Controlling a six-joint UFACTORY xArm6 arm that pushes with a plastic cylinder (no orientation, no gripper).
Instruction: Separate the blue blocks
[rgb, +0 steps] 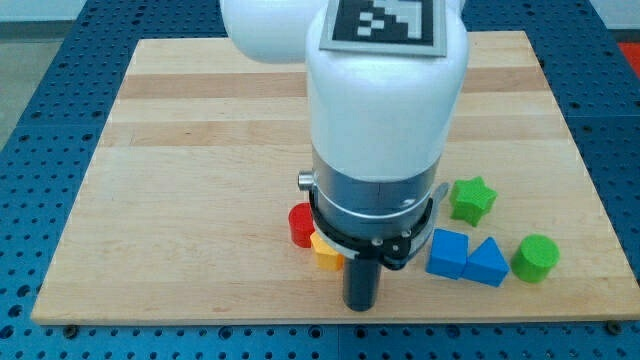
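Two blue blocks lie side by side and touching at the view's lower right: a blue cube (448, 253) and a blue triangular block (487, 264) to its right. My tip (361, 304) is the lower end of the dark rod, near the board's bottom edge. It stands to the left of the blue cube, with a gap between them, and just right of a yellow block (326, 251). A red cylinder (300, 224) sits up and left of the yellow block, touching it.
A green star block (472, 199) lies above the blue blocks. A green cylinder (535, 257) lies right of the blue triangular block. The arm's large white body (385, 110) hides the board's middle. The wooden board (200, 130) ends just below my tip.
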